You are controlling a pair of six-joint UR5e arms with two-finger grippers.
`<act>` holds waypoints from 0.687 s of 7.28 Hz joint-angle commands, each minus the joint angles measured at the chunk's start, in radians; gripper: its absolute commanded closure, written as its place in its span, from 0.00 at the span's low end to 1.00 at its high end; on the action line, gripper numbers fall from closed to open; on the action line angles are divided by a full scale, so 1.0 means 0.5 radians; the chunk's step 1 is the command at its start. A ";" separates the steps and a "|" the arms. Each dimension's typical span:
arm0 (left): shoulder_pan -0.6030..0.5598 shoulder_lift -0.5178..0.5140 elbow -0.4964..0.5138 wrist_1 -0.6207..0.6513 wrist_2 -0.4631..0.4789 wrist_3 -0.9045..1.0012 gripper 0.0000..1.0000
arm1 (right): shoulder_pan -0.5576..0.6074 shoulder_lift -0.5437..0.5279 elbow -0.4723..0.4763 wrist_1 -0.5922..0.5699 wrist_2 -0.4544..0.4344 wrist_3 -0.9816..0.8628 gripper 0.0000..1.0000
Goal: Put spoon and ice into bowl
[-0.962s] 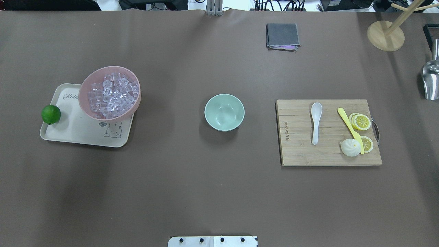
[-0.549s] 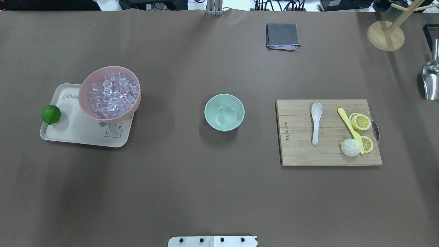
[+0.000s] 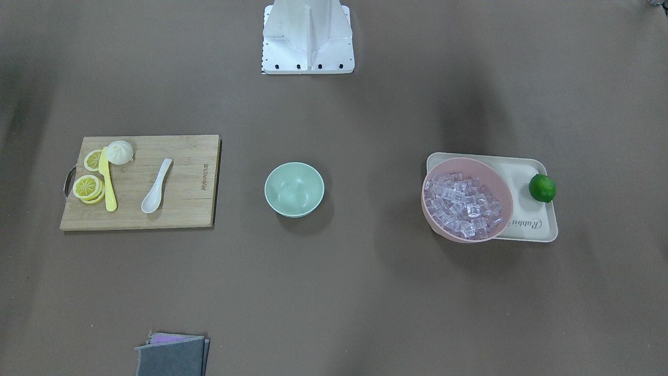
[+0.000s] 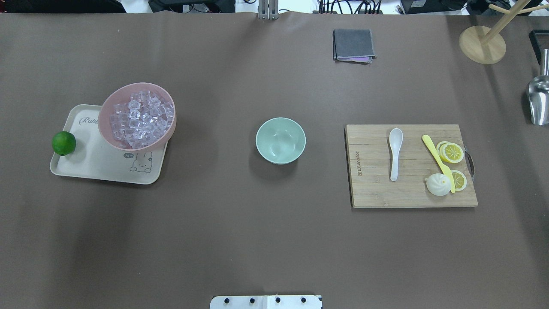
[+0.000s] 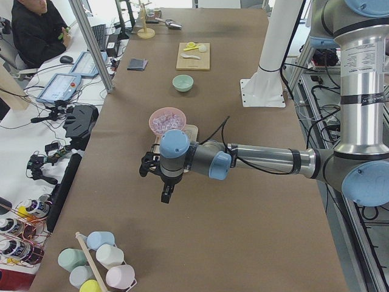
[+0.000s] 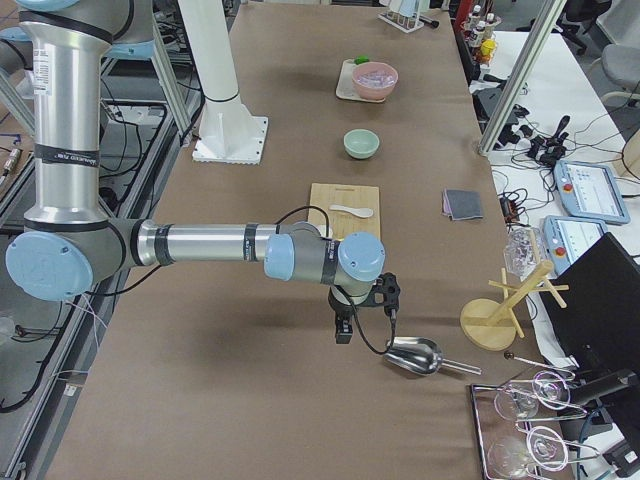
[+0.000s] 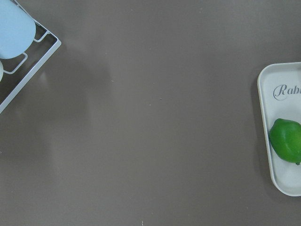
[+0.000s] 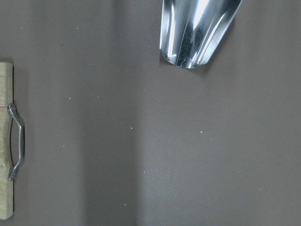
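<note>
The white spoon [image 4: 395,153] [image 3: 155,186] lies on the wooden cutting board [image 4: 377,189], scoop toward the far side. In the middle of the table stands the mint-green bowl [image 4: 280,140] [image 3: 294,189], with nothing in it. Clear ice cubes [image 4: 141,120] [image 3: 462,203] fill a pink bowl [image 4: 107,128] on a cream tray [image 4: 103,167]. My left gripper [image 5: 166,193] hangs over bare table beyond the tray's lime end. My right gripper [image 6: 343,330] hangs between the board and a metal scoop. From these side views I cannot tell whether either is open or shut.
A lime [image 4: 64,143] sits on the tray. The board also carries a yellow knife [image 4: 437,162], lemon slices [image 4: 451,152] and a white bun [image 4: 438,185]. A metal scoop [image 4: 538,101], a wooden stand [image 4: 482,44] and a grey cloth [image 4: 353,44] lie farther off.
</note>
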 commanded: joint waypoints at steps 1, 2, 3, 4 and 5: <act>0.000 -0.006 0.000 0.000 0.000 -0.002 0.02 | 0.000 -0.001 -0.003 -0.003 0.030 -0.003 0.00; 0.000 -0.006 0.000 0.000 0.000 -0.002 0.02 | 0.000 -0.001 -0.006 0.001 0.051 -0.012 0.00; 0.000 -0.006 0.000 0.000 0.000 0.001 0.02 | 0.000 0.002 -0.006 0.001 0.049 -0.018 0.00; 0.000 -0.018 0.000 0.000 0.000 -0.002 0.02 | 0.000 0.005 -0.003 0.004 0.049 -0.015 0.00; 0.000 -0.018 -0.003 0.000 -0.003 -0.002 0.02 | 0.000 0.008 -0.006 0.001 0.049 -0.006 0.00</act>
